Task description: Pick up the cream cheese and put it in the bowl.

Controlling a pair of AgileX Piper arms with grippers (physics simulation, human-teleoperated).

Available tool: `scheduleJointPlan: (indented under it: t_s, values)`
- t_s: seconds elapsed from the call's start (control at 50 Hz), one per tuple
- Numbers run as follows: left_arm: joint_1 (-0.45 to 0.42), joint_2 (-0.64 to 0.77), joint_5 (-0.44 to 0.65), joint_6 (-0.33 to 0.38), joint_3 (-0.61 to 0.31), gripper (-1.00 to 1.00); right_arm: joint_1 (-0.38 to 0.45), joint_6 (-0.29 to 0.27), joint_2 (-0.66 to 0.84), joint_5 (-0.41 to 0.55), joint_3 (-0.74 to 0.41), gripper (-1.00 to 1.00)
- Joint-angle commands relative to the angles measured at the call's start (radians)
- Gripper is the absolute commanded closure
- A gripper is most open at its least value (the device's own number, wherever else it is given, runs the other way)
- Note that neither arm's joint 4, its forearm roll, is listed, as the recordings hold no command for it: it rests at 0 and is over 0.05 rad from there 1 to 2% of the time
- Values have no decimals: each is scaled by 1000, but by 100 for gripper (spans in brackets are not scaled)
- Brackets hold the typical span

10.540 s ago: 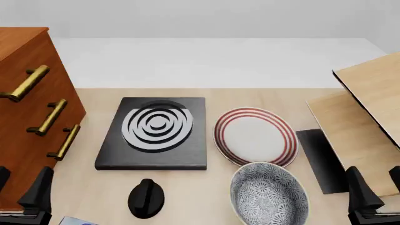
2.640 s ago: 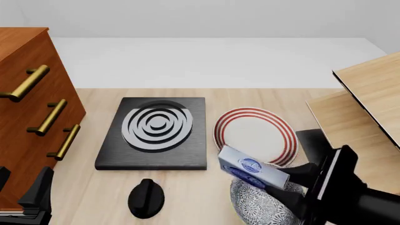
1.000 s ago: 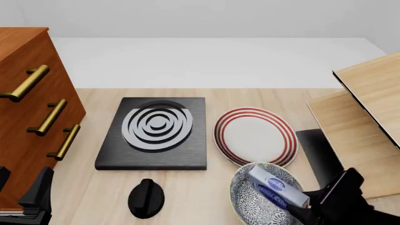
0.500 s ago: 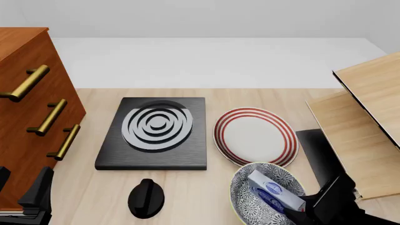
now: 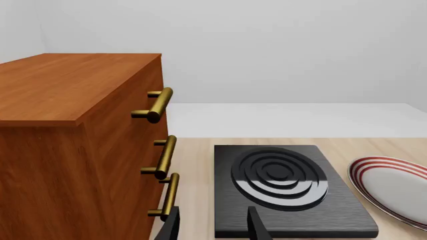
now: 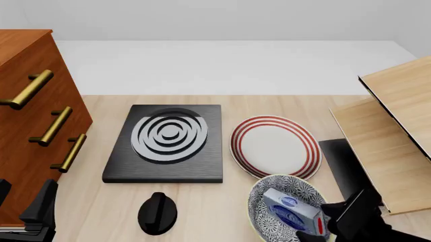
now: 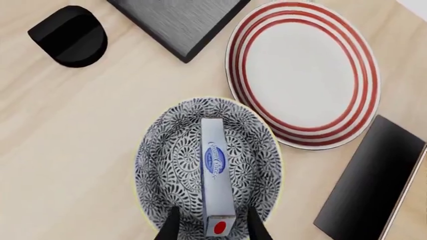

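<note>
At the lower right of the front view, the cream cheese (image 6: 291,212) lies inside the bowl (image 6: 259,201), just below the red-ringed plate (image 6: 275,145). The right gripper (image 7: 211,226) has its fingers spread either side of the box's red end, seemingly not clamping it. The left gripper (image 5: 212,227) hangs empty, fingers apart, beside the wooden cabinet (image 5: 67,150).

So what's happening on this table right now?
A simulated two-armed robot is putting a box of cream cheese into the patterned bowl. The box now lies inside the bowl, and the right gripper hangs just above its red end with its fingers on either side; whether they grip it I cannot tell. The left gripper sits idle and open near the wooden drawer cabinet and the black stove plate.
</note>
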Motion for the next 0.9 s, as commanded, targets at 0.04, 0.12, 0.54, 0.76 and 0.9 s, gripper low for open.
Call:
scheduleJointPlan:
  t_s: [0.04, 0.12, 0.54, 0.76, 0.9]
  values:
    - [0, 0, 0, 0, 0, -100, 7, 6, -8, 19, -17, -100]
    - [0, 0, 0, 0, 0, -100, 8, 3, -22, 44, -34, -100]
    - [0, 0, 0, 0, 0, -100, 0, -16, -140, 237, -216, -100]
    - [0, 0, 0, 0, 0, -100, 8, 10, -213, 300, -311, -100]
    - [0, 0, 0, 0, 0, -100, 26, 66, -295, 344, -399, -100]
